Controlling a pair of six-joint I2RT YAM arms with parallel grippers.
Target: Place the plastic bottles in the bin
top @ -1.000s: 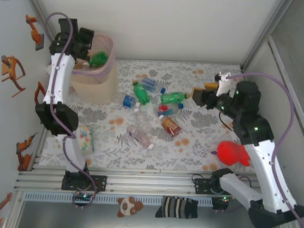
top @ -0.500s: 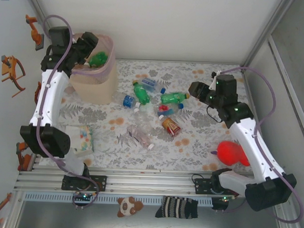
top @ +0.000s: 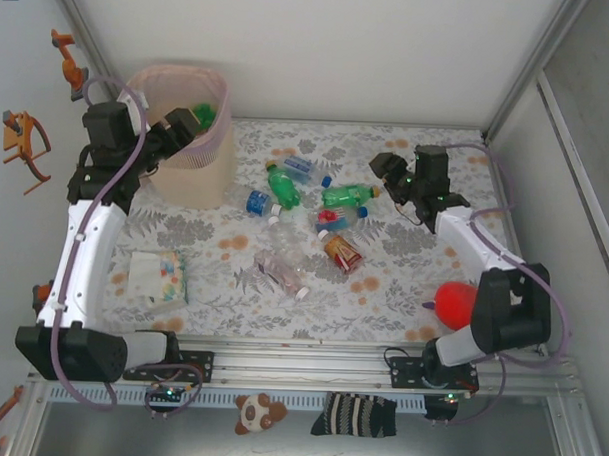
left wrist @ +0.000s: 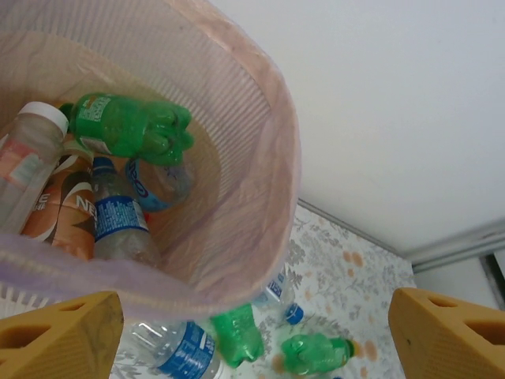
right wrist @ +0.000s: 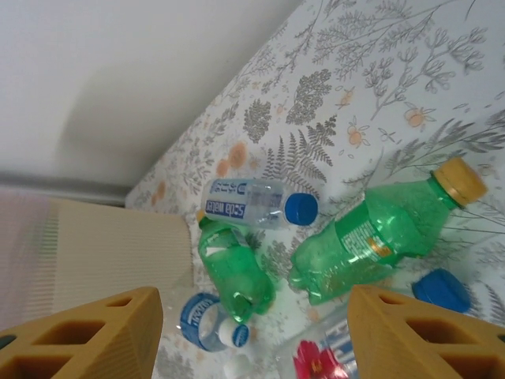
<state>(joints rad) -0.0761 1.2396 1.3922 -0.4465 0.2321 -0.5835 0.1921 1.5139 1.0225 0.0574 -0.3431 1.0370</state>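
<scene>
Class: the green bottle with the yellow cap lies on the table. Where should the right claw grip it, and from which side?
Probably take the green bottle across its labelled middle, from above, the right claw straddling it. It lies on its side; the neck tapers and could slip.

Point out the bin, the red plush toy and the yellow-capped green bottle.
bin (top: pixel 194 180), top external view, front wall.
red plush toy (top: pixel 451 304), top external view, body.
yellow-capped green bottle (right wrist: pixel 369 239), right wrist view, label.

Observed left gripper (top: pixel 181 125) still above the bin (top: pixel 193 179), and right gripper (top: pixel 382 167) swung inward from the right, closer to green bottle (top: pixel 348 196).
</scene>
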